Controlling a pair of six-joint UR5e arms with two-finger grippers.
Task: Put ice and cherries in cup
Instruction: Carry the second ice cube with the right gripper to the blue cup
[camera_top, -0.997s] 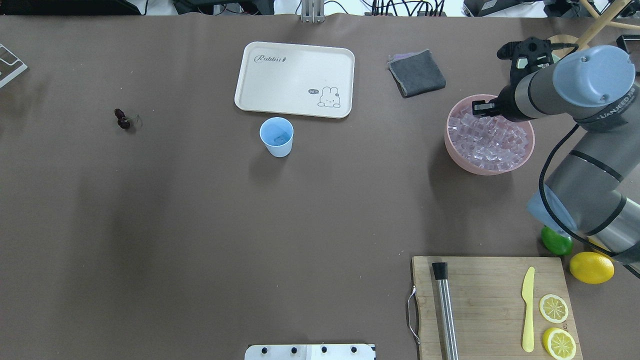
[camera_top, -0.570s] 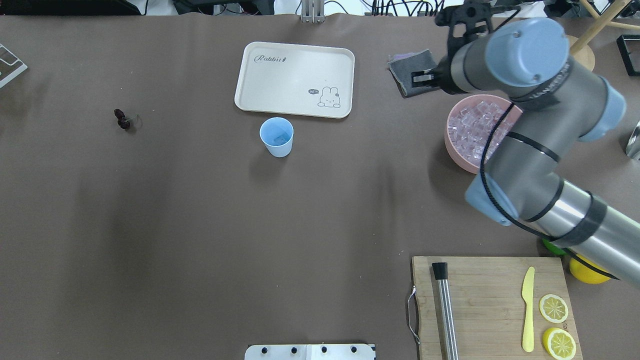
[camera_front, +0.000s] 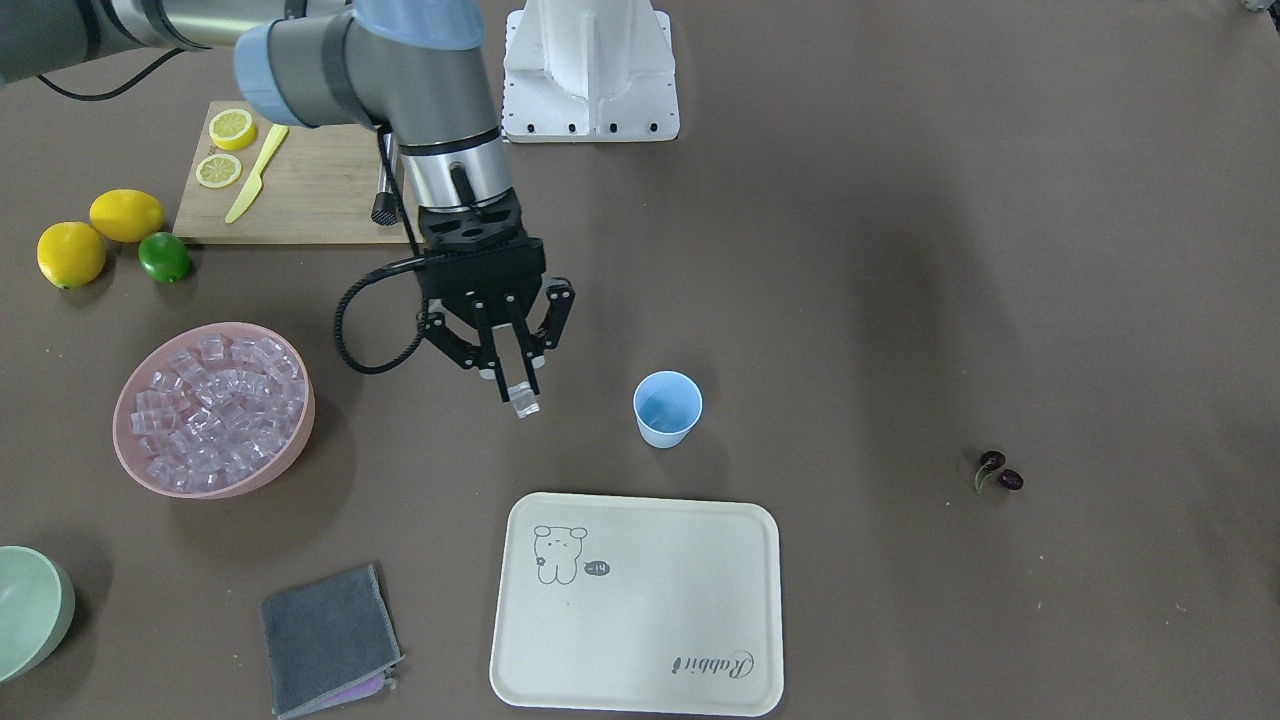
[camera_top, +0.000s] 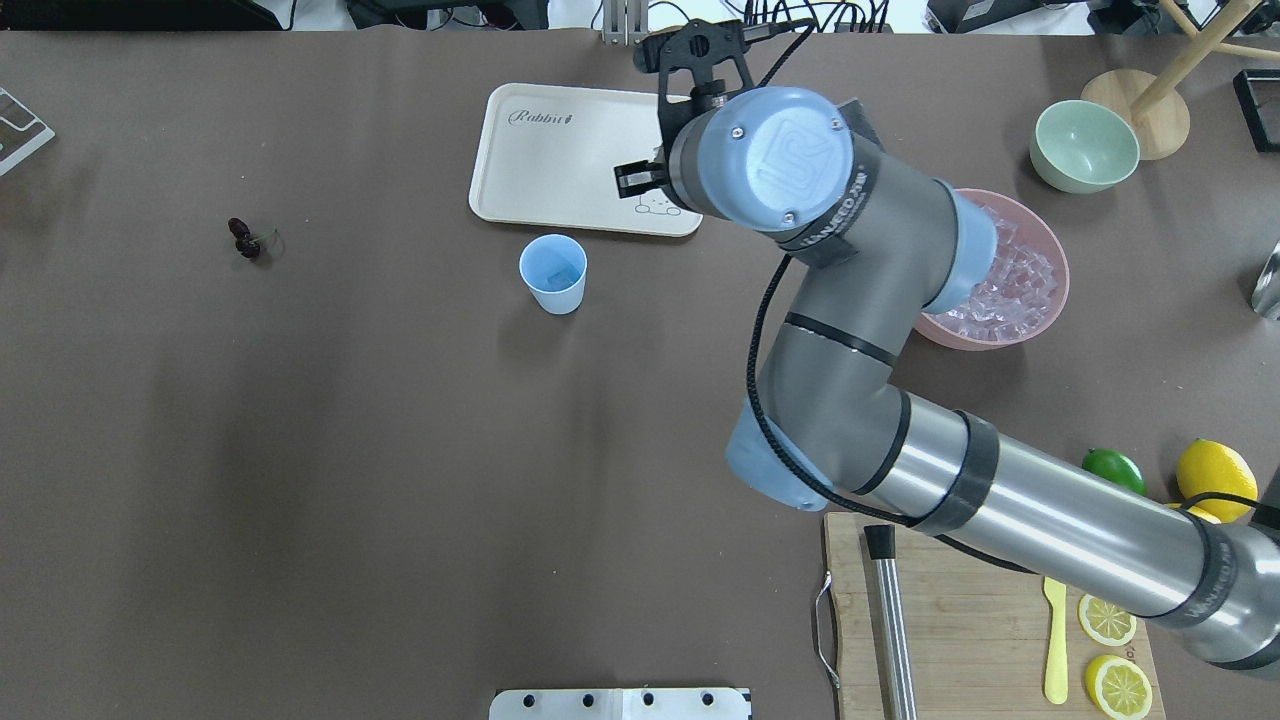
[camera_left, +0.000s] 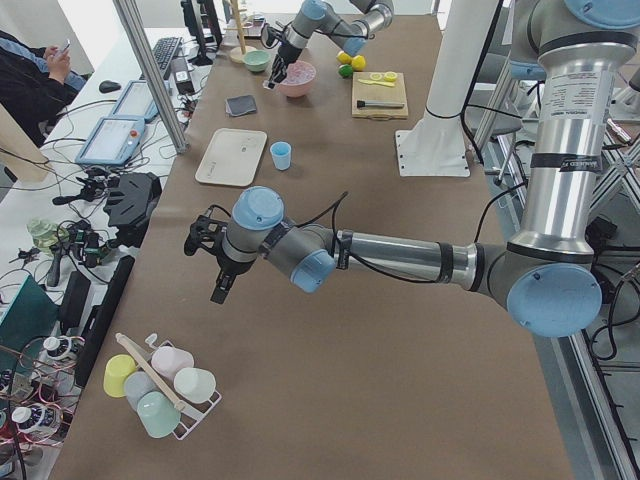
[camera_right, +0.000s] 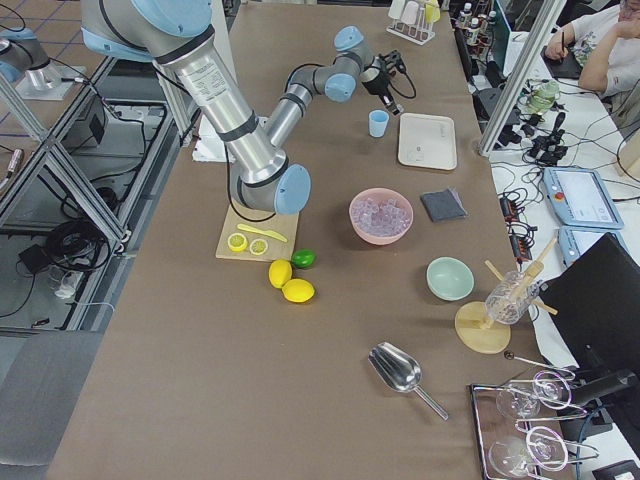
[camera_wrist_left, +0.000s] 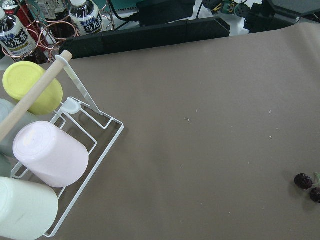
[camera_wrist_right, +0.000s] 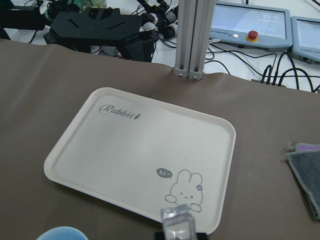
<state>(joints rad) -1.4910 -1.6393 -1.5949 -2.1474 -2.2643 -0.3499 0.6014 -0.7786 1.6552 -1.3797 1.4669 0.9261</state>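
Note:
My right gripper (camera_front: 513, 388) is shut on one clear ice cube (camera_front: 524, 404) and holds it above the table, between the pink bowl of ice (camera_front: 213, 410) and the light-blue cup (camera_front: 667, 408). Overhead, the gripper (camera_top: 634, 178) hangs over the tray's near right corner, right of the cup (camera_top: 553, 273). The cube (camera_wrist_right: 176, 220) fills the bottom of the right wrist view, with the cup's rim (camera_wrist_right: 62, 233) at lower left. The cherries (camera_top: 243, 238) lie far left and show in the left wrist view (camera_wrist_left: 308, 181). My left gripper (camera_left: 219, 285) shows only in the exterior left view; I cannot tell its state.
A cream tray (camera_top: 560, 150) lies behind the cup. A grey cloth (camera_front: 325, 640), a pale green bowl (camera_top: 1085, 145), a cutting board (camera_top: 960, 620) with knife and lemon slices, lemons and a lime (camera_front: 163, 257) lie on my right. A cup rack (camera_wrist_left: 45, 155) stands near the left arm.
My right arm has swung left from over the pink bowl, past the grey cloth, to the tray's corner near the cup, carrying an ice cube.

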